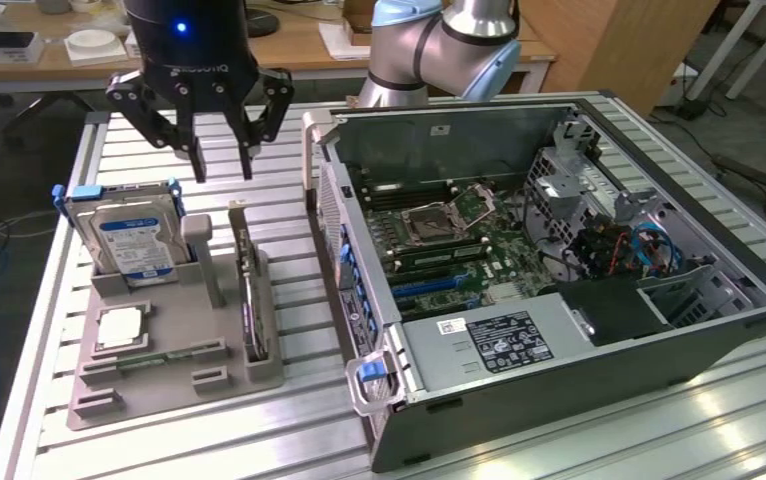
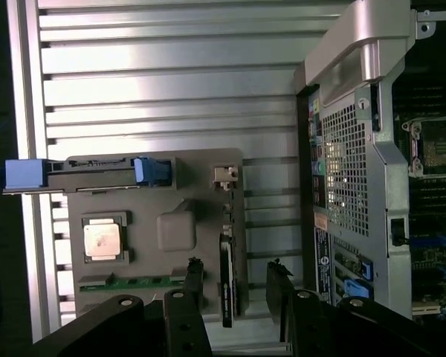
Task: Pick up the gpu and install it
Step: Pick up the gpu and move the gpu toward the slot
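The gpu (image 1: 252, 312) stands on edge in a slot of the grey holder (image 1: 156, 385), a thin card with a metal bracket at its far end. My gripper (image 1: 223, 163) hangs open well above the holder's far end, nothing between its black fingers (image 1: 200, 160). In the wrist view the gpu (image 2: 227, 294) shows edge-on as a narrow dark strip, lying between the two spread fingertips of the gripper (image 2: 236, 268). The open computer case (image 1: 557, 270) lies to the exterior view's right with its motherboard (image 1: 450, 240) exposed.
The holder (image 2: 186, 167) also carries a hard drive (image 1: 136, 240) with blue side tabs, a processor chip (image 1: 119, 328) and a green memory stick (image 1: 170, 353). The case's side wall (image 2: 349, 163) stands close beside the holder. All rest on a slatted metal table (image 1: 276, 440).
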`<state>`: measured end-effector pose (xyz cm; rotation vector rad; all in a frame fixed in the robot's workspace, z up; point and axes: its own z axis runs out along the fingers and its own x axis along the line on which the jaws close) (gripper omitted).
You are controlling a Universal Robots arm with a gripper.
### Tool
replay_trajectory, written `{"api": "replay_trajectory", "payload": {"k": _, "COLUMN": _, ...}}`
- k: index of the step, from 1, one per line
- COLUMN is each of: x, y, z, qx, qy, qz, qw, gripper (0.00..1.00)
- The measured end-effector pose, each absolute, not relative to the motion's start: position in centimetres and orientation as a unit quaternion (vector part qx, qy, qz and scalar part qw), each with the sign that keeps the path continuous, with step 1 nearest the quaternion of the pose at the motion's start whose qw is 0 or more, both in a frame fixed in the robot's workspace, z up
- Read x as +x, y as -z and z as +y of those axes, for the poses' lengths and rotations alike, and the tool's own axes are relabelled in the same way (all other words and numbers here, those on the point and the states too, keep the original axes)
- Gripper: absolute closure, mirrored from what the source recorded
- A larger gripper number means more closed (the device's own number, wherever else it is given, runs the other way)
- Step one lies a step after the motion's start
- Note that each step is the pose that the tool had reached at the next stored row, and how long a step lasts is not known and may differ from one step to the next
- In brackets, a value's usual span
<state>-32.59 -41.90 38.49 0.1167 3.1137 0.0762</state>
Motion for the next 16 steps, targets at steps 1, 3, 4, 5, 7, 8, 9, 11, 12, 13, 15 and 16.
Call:
{"api": "replay_trajectory", "payload": {"k": 1, "x": -32.59, "y": -38.45, "z": -41.94, "qx": 0.037, "qy": -0.025, "qz": 0.999, "qw": 0.012, "gripper": 0.53}}
{"api": "replay_trajectory", "payload": {"k": 3, "x": -32.59, "y": -38.38, "z": -42.03, "qx": 0.037, "qy": -0.025, "qz": 0.999, "qw": 0.012, "gripper": 0.53}}
{"api": "replay_trajectory", "payload": {"k": 4, "x": -32.59, "y": -38.34, "z": -42.08, "qx": 0.037, "qy": -0.025, "qz": 0.999, "qw": 0.012, "gripper": 0.53}}
{"api": "replay_trajectory", "payload": {"k": 5, "x": -32.59, "y": -38.3, "z": -42.12, "qx": 0.037, "qy": -0.025, "qz": 0.999, "qw": 0.012, "gripper": 0.53}}
{"api": "replay_trajectory", "payload": {"k": 7, "x": -32.59, "y": -38.23, "z": -42.22, "qx": 0.037, "qy": -0.025, "qz": 0.999, "qw": 0.012, "gripper": 0.53}}
{"api": "replay_trajectory", "payload": {"k": 8, "x": -32.59, "y": -38.2, "z": -42.26, "qx": 0.037, "qy": -0.025, "qz": 0.999, "qw": 0.012, "gripper": 0.53}}
{"api": "replay_trajectory", "payload": {"k": 9, "x": -32.59, "y": -38.16, "z": -42.3, "qx": 0.037, "qy": -0.025, "qz": 0.999, "qw": 0.012, "gripper": 0.53}}
{"api": "replay_trajectory", "payload": {"k": 11, "x": -32.59, "y": -38.09, "z": -42.39, "qx": 0.037, "qy": -0.025, "qz": 0.999, "qw": 0.012, "gripper": 0.53}}
{"api": "replay_trajectory", "payload": {"k": 12, "x": -32.59, "y": -38.06, "z": -42.43, "qx": 0.037, "qy": -0.025, "qz": 0.999, "qw": 0.012, "gripper": 0.53}}
{"api": "replay_trajectory", "payload": {"k": 13, "x": -32.59, "y": -38.02, "z": -42.48, "qx": 0.037, "qy": -0.025, "qz": 0.999, "qw": 0.012, "gripper": 0.53}}
{"api": "replay_trajectory", "payload": {"k": 15, "x": -32.59, "y": -37.95, "z": -42.57, "qx": 0.037, "qy": -0.025, "qz": 0.999, "qw": 0.012, "gripper": 0.53}}
{"api": "replay_trajectory", "payload": {"k": 16, "x": -32.59, "y": -37.92, "z": -42.62, "qx": 0.037, "qy": -0.025, "qz": 0.999, "qw": 0.012, "gripper": 0.53}}
